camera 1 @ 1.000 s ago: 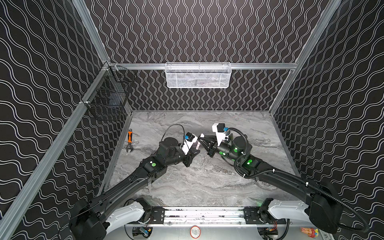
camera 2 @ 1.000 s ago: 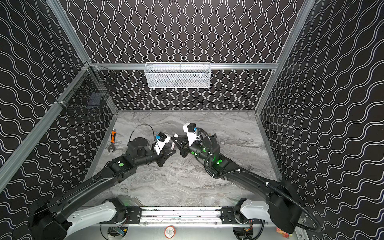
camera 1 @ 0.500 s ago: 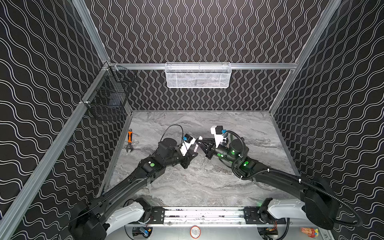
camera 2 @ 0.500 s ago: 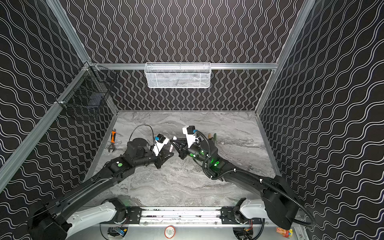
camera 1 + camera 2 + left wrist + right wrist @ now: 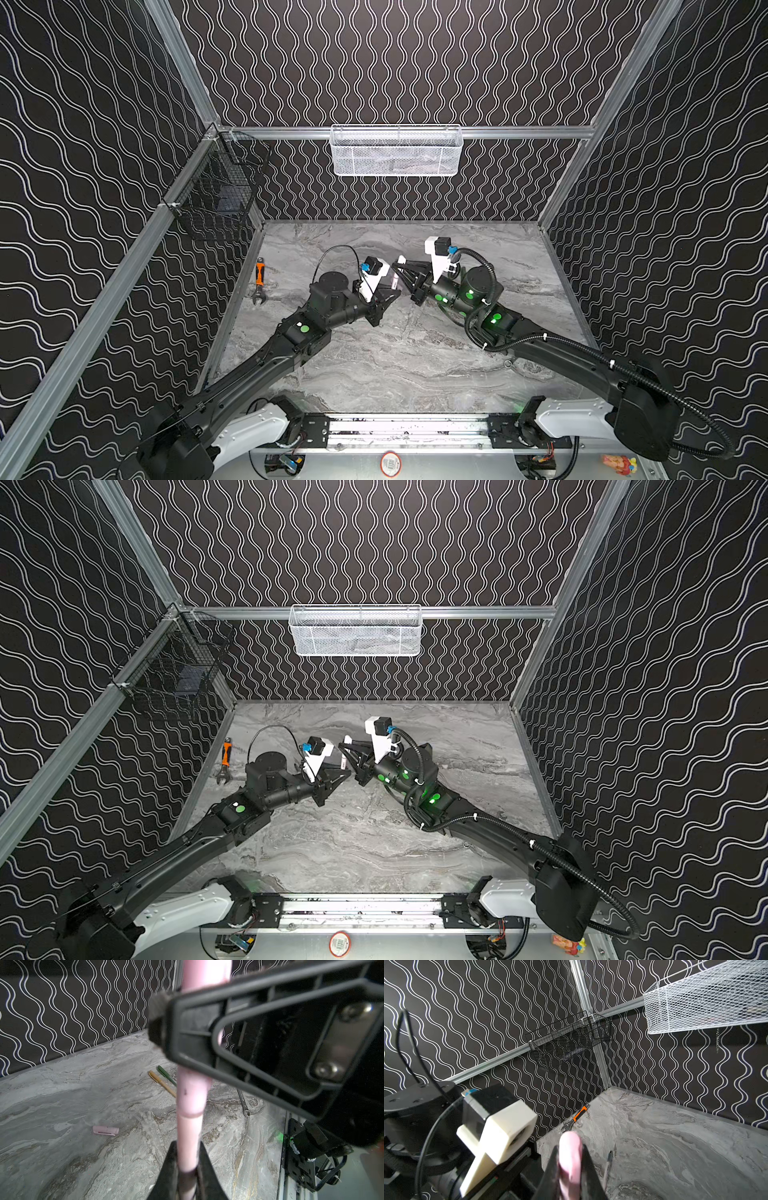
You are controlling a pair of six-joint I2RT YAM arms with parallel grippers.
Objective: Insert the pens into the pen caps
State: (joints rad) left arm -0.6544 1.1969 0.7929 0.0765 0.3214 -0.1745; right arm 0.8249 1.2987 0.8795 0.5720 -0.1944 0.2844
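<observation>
Grippers meet at mid-frame in both top views. The left gripper (image 5: 397,293) reaches in from the lower left, clamped on the pink pen (image 5: 395,285). The right gripper (image 5: 397,269) reaches in from the right, clamped on the pink cap (image 5: 400,262) just above the pen in the frame. Pen and cap make one near-vertical line clear of the table (image 5: 374,365). The wrench (image 5: 259,278) lies well apart at left.

Left wrist view: the left gripper (image 5: 188,1145) pinches the pink pen (image 5: 188,1132) at bottom centre. The pen runs straight up into the mouth of the pink cap (image 5: 192,1093), where a seam shows. The right gripper (image 5: 172,1022) holds the cap higher up. Both long axes coincide, so the coming push likely runs along that line. A spare cap (image 5: 106,1130), tan pen (image 5: 162,1082) and green pen (image 5: 166,1074) lie on the table.

Right wrist view: the right gripper (image 5: 570,1167) squeezes the pink cap (image 5: 570,1147) at bottom centre. A slim pen (image 5: 608,1164) lies to its right, colour unclear.
</observation>
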